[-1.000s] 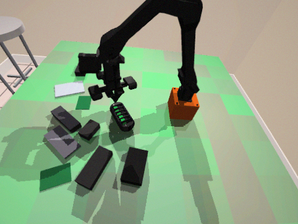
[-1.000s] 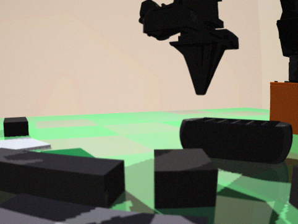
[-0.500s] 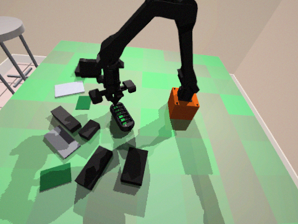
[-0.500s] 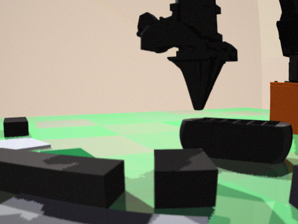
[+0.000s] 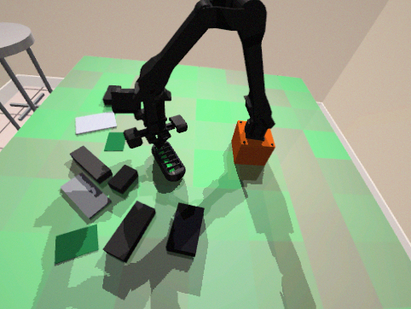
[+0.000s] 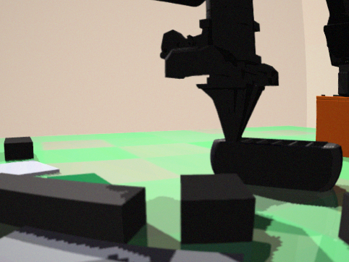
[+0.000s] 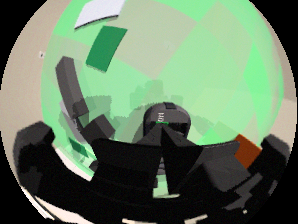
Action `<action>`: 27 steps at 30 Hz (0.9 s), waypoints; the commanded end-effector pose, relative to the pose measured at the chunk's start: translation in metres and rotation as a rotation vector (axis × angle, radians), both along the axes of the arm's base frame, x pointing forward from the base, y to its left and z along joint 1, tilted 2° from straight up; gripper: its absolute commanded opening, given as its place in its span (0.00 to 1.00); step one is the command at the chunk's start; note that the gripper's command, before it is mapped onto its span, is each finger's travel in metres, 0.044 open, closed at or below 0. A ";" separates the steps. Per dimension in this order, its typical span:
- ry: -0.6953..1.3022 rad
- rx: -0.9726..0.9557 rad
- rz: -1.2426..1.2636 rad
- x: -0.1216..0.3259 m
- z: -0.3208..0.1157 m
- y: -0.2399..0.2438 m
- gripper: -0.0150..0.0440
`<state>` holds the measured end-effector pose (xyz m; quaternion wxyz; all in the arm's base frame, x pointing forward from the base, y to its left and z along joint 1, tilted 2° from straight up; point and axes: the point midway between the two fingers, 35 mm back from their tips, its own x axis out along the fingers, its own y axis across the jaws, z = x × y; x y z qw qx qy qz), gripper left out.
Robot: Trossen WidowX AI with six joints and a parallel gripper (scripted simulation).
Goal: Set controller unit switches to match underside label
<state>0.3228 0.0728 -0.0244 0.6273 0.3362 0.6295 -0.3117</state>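
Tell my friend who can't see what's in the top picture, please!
A black robot arm points its closed tool down at one end of a dark controller unit with a row of switches on top. Dark blocks, flat green pieces and a grey plate lie around it, and an orange box stands under the arm's other end.

Objects by kind, top view. Dark blocks, five: a far block (image 5: 109, 96) (image 6: 18, 150) at upper left, a long block (image 5: 89, 163) (image 6: 65, 197) (image 7: 70, 85) and a small block (image 5: 123, 180) (image 6: 217, 221) (image 7: 101, 128) at centre left, a narrow block (image 5: 129, 232) and a broad block (image 5: 185, 230) at lower centre. Green sheets, two: a smaller sheet (image 5: 114, 142) (image 6: 83, 179) (image 7: 106, 49) at centre left, a larger sheet (image 5: 77, 244) at lower left. One each: white panel (image 5: 95, 123) (image 6: 27, 168) (image 7: 100, 13), grey plate (image 5: 81, 201), controller unit (image 5: 176, 174) (image 6: 279, 164) (image 7: 151, 117), orange box (image 5: 253, 153) (image 6: 333, 124) (image 7: 248, 151), stool (image 5: 14, 42).
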 end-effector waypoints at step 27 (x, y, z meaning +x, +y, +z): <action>0.003 0.001 0.003 -0.039 0.046 0.034 0.25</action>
